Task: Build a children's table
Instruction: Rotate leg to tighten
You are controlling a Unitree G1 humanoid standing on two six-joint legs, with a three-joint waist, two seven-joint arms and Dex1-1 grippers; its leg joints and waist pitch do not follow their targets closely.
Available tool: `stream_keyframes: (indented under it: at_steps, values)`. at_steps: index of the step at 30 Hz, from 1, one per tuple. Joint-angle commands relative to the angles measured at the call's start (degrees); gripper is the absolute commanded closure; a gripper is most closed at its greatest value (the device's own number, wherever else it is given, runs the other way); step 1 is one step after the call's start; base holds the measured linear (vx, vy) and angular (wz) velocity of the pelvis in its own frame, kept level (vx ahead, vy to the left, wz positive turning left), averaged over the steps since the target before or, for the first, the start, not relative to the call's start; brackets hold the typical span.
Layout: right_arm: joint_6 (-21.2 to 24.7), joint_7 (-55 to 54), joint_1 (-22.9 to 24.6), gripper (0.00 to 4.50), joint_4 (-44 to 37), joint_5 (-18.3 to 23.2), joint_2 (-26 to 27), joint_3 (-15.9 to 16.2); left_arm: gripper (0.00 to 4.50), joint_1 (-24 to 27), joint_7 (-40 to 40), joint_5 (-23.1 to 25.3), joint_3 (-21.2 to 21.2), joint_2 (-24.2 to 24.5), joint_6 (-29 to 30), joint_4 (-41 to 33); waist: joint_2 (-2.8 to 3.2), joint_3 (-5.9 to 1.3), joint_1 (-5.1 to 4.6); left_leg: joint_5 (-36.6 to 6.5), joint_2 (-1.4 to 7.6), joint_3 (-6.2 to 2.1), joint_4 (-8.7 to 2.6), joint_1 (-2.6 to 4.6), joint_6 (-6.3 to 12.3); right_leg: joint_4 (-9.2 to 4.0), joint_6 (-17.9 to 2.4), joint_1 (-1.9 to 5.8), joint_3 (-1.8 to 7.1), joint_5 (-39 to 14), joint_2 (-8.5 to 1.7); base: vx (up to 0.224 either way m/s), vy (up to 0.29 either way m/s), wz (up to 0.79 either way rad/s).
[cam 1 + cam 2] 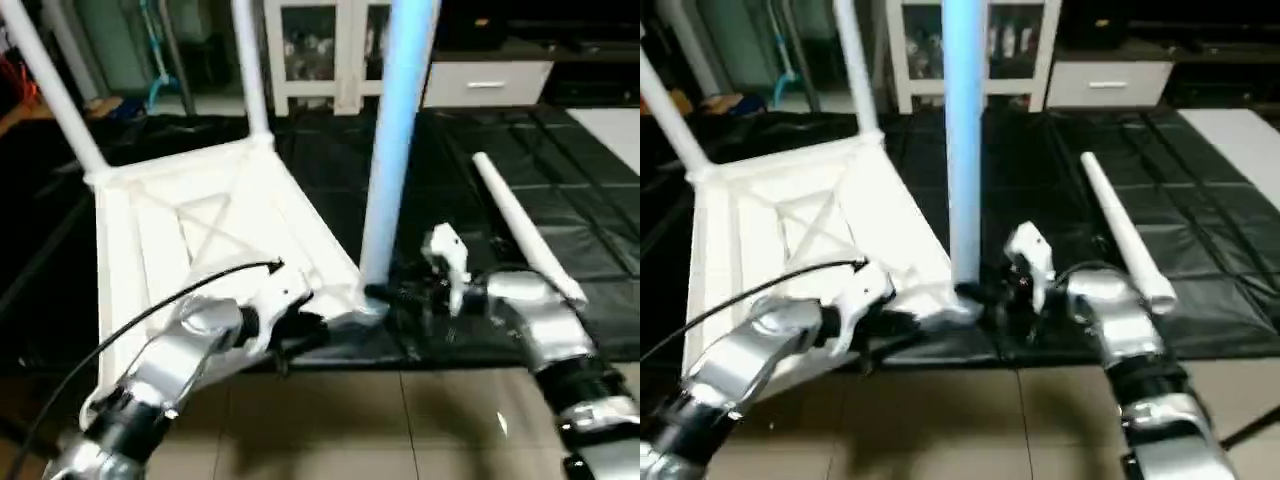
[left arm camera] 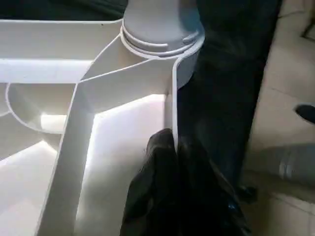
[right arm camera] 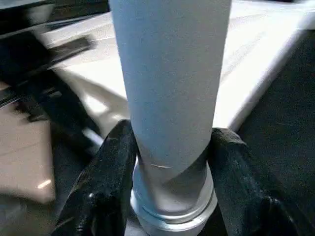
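The white tabletop [image 1: 200, 215] lies upside down on a black mat, ribbed underside up. Two white legs [image 1: 250, 70] [image 1: 55, 90] stand in its far corners. A third leg [image 1: 395, 150] stands upright in the near right corner socket [image 2: 160, 34]. My right gripper [image 3: 172, 147] is shut on this leg just above the socket, one black finger on each side. My left gripper [image 2: 172, 142] is shut on the tabletop's rim wall close to that same corner. A loose leg [image 1: 525, 225] lies on the mat to the right of my right arm.
The black mat [image 1: 560, 150] covers a table under the tabletop, and beige tiles [image 1: 400, 420] show beyond its near edge. A white glass-door cabinet [image 1: 330, 50] and a white drawer unit [image 1: 490, 80] stand at the back. A black cable [image 1: 150, 310] arcs over my left forearm.
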Motion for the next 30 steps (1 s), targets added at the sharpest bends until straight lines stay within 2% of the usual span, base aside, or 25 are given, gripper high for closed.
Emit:
stream_keyframes:
  at_steps: [1, 2, 3, 4, 5, 6, 7, 8, 9, 10, 11, 12, 13, 14, 15, 17, 18, 19, 20, 23, 25, 26, 27, 29, 30]
  values:
    - [0.27, -8.37, 0.13, 2.63, 1.68, -2.88, 1.11, -0.98, 4.50, -0.29, 1.86, 0.88, -2.56, -1.74, 0.56, 2.82, -0.57, -2.09, -0.54, -27.74, 1.32, -1.63, -5.56, 1.29, -1.61, -5.12, -6.98, 0.74, -0.02, -31.98, -0.39, 0.000, 0.000, 0.00]
    - [0.25, -11.29, 0.06, 2.64, 1.88, -3.32, 2.10, -1.35, 4.50, -1.26, 3.82, 1.33, -1.98, -2.81, 0.76, 4.23, -0.63, -1.93, -0.82, -28.36, 1.23, -1.83, -5.62, 1.06, -1.70, -5.39, -5.87, 0.69, -0.15, -34.04, -0.49, -0.054, 0.001, -0.05]
    - [0.06, -19.00, -0.29, 2.64, 2.47, -4.61, 4.64, -2.38, 4.50, -3.45, 8.11, 2.03, -0.54, -5.36, 1.69, 7.28, -0.67, -1.86, -0.99, -28.83, 1.18, -1.93, -5.65, 1.03, -1.78, -5.59, -5.19, 0.62, -0.30, -35.28, -0.43, -0.056, 0.004, -0.08]
    - [-0.19, -23.65, -0.55, 2.64, 2.91, -5.34, 6.10, -3.12, 4.50, -4.63, 11.04, 2.54, 0.57, -6.89, 2.29, 9.15, -0.59, -1.75, -1.39, -29.81, 0.93, -2.09, -5.52, 1.25, -2.17, -6.06, -3.88, 0.24, -0.62, -37.91, -0.35, -0.056, 0.004, -0.08]
    - [-0.43, -27.86, -0.79, 2.64, 3.29, -5.80, 7.49, -3.90, 4.50, -5.63, 13.32, 2.94, 1.39, -8.11, 2.46, 10.72, -0.51, -1.74, -1.59, -30.49, 0.87, -2.18, -5.40, 1.43, -2.46, -6.18, -3.49, 0.09, -0.79, -38.60, -0.30, -0.063, 0.002, -0.06]
    - [-0.87, -33.59, -1.18, 2.64, 3.94, -6.32, 9.37, -4.94, 4.50, -7.00, 16.25, 3.53, 2.49, -9.73, 2.46, 12.97, -0.26, -1.67, -2.52, -32.21, 0.72, -2.53, -5.40, 1.52, -2.62, -6.72, -2.72, 0.11, -1.59, -39.85, -0.32, -0.061, 0.004, -0.05]
    - [-0.91, -33.98, -1.22, 2.65, 4.00, -6.35, 9.50, -5.00, 4.50, -7.10, 16.43, 3.57, 2.57, -9.84, 2.44, 13.14, -0.29, -1.69, -2.79, -32.85, 0.72, -2.70, -5.44, 1.53, -2.53, -6.93, -2.44, 0.26, -1.95, -40.08, -0.33, -0.061, 0.004, -0.05]
    - [-1.00, -35.52, -1.29, 2.65, 4.09, -6.49, 9.99, -5.25, 4.50, -7.40, 17.44, 3.74, 2.87, -10.22, 2.27, 13.63, -0.15, -1.76, -2.98, -33.52, 0.78, -2.94, -5.59, 1.51, -2.32, -6.97, -2.46, 0.60, -2.29, -39.52, -0.39, 0.000, 0.000, 0.00]
    - [-1.75, -42.69, -1.75, 2.65, 4.50, -7.11, 13.27, -6.20, 4.50, -9.09, 22.06, 4.60, 4.04, -12.31, 1.11, 16.20, 0.18, -1.95, -3.32, -33.55, 0.95, -3.28, -5.88, 0.95, -1.94, -6.77, -3.06, 1.25, -2.49, -36.52, -0.66, 0.000, 0.000, 0.00]
    - [-2.42, -46.60, -2.10, 2.65, 4.73, -7.40, 15.55, -6.60, 4.50, -10.14, 24.69, 5.03, 4.64, -13.54, 0.00, 17.77, 0.48, -1.84, -4.11, -33.93, 1.05, -3.68, -6.44, 0.43, -2.02, -6.63, -4.12, 1.54, -2.62, -33.29, -0.58, 0.000, 0.000, 0.00]
    - [-2.89, -48.41, -2.47, 2.65, 4.82, -6.95, 17.83, -6.84, 4.50, -10.95, 26.13, 5.38, 4.76, -14.40, -0.64, 18.75, 0.79, -1.97, -4.11, -33.87, 0.94, -3.76, -6.42, 0.52, -2.14, -6.64, -4.58, 1.54, -2.68, -32.12, -0.61, 0.000, 0.000, 0.00]
    - [-3.38, -47.42, -2.77, 2.65, 4.75, -5.86, 19.58, -6.77, 4.50, -11.34, 26.48, 5.44, 4.73, -14.87, -0.99, 19.12, 0.35, -1.98, -4.55, -34.96, 0.88, -3.76, -6.43, 0.77, -1.50, -6.99, -5.35, 1.43, -3.01, -31.55, -0.69, 0.000, 0.000, 0.00]
    - [-3.66, -46.74, -2.95, 2.65, 4.70, -5.30, 20.68, -6.80, 4.50, -11.68, 26.71, 5.53, 4.82, -15.24, -1.26, 19.66, 0.20, -1.93, -4.61, -35.20, 0.86, -3.60, -6.41, 0.85, -1.07, -7.20, -5.50, 1.38, -3.01, -31.44, -0.64, 0.000, 0.000, 0.00]
    - [-5.06, -44.78, -2.98, 2.65, 4.10, -5.32, 21.30, -5.97, 4.50, -11.80, 26.51, 5.53, 4.90, -15.29, -1.42, 19.85, 0.19, -1.86, -4.75, -34.93, 0.86, -3.52, -6.36, 0.91, -0.53, -7.28, -6.05, 1.25, -2.85, -31.05, -0.86, 0.000, 0.000, 0.00]
    - [-6.48, -42.80, -3.02, 2.65, 3.46, -5.42, 21.82, -5.06, 4.50, -11.92, 26.27, 5.58, 4.99, -15.30, -1.62, 20.11, 0.48, -1.88, -4.87, -34.58, 0.94, -3.47, -6.41, 0.81, -0.35, -7.20, -6.55, 1.32, -2.72, -30.12, -0.97, 0.000, 0.000, 0.00]
    - [-7.43, -41.51, -3.04, 2.65, 2.97, -5.58, 21.91, -4.30, 4.50, -12.00, 26.00, 5.71, 5.09, -15.18, -1.84, 20.46, 0.35, -1.97, -4.88, -33.46, 1.00, -3.41, -6.45, 0.53, -0.14, -6.95, -7.26, 1.46, -2.52, -28.45, -1.06, 0.000, 0.000, 0.00]
    - [-8.32, -38.83, -3.01, 2.10, 1.74, -4.28, 20.81, -4.60, 4.50, -11.15, 23.88, 5.79, 4.39, -13.70, -2.45, 19.80, -0.03, -2.11, -4.70, -31.20, 0.99, -3.15, -6.39, 0.18, 0.56, -6.58, -8.45, 1.50, -2.14, -26.26, -1.17, 0.000, 0.000, 0.00]
    - [-9.38, -37.29, -3.14, 1.96, 0.92, -3.88, 19.51, -4.97, 4.50, -10.28, 21.65, 5.83, 3.55, -12.28, -3.12, 19.22, 0.08, -2.22, -4.48, -30.27, 1.05, -3.16, -6.39, 0.14, 0.81, -6.49, -8.76, 1.62, -2.00, -25.53, -1.31, 0.000, 0.000, 0.00]
    - [-9.82, -36.96, -3.21, 1.96, 0.67, -3.90, 19.07, -5.15, 4.50, -10.00, 20.87, 5.86, 3.25, -11.79, -3.46, 19.16, 0.16, -2.35, -4.41, -28.00, 1.11, -3.02, -6.39, -0.36, 1.45, -6.06, -9.63, 1.82, -1.71, -22.86, -1.33, 0.000, 0.000, 0.00]
    - [-9.18, -35.07, -3.75, 1.72, -0.15, -2.97, 17.27, -6.43, 4.50, -8.43, 17.65, 5.57, 2.23, -10.27, -3.70, 17.58, -0.19, -2.15, -4.55, -25.05, 1.14, -2.93, -6.46, -1.13, 2.66, -5.57, -9.77, 2.37, -1.71, -21.92, -1.44, 0.000, 0.000, 0.00]
    - [-8.09, -31.34, -4.17, 1.48, -1.35, -2.27, 14.15, -7.23, 4.50, -6.26, 12.80, 4.87, 0.72, -8.25, -3.88, 14.80, -0.24, -2.09, -4.36, -25.20, 1.21, -2.73, -6.19, -0.46, 2.46, -5.87, -9.63, 1.74, -1.47, -24.87, -1.50, 0.000, 0.000, 0.00]
    - [-6.98, -29.31, -4.14, 1.48, -2.03, -1.84, 12.76, -7.24, 4.50, -5.44, 11.04, 4.55, 0.11, -7.44, -3.86, 13.53, -0.27, -2.15, -4.18, -24.96, 1.20, -2.60, -6.01, -0.21, 2.58, -5.94, -10.01, 1.69, -1.32, -24.60, -1.53, 0.000, 0.000, 0.00]
    - [-5.25, -24.96, -3.92, 1.43, -3.18, -1.45, 9.96, -6.71, 4.50, -3.96, 7.55, 3.69, -1.00, -5.94, -3.68, 11.02, -0.32, -2.04, -3.53, -23.86, 1.37, -2.30, -5.93, -0.07, 2.97, -5.67, -11.07, 1.43, -0.96, -23.00, -1.31, 0.000, 0.000, 0.00]
    - [-4.60, -21.44, -3.53, 1.22, -3.87, -1.50, 7.84, -5.91, 4.50, -2.98, 5.42, 2.95, -1.61, -4.95, -3.03, 9.24, -0.20, -2.11, -2.72, -23.29, 1.50, -2.13, -5.83, 0.03, 3.11, -5.21, -11.62, 1.46, -0.72, -22.19, -1.23, 0.000, 0.000, 0.00]
    - [-3.86, -15.54, -2.90, 1.12, -4.55, -1.34, 4.43, -4.87, 4.50, -1.55, 2.43, 2.26, -2.76, -3.17, -3.00, 6.63, -0.23, -2.12, -2.38, -22.30, 1.52, -2.16, -5.89, -0.23, 3.03, -4.91, -11.79, 1.73, -0.73, -21.27, -1.16, 0.000, 0.000, 0.00]
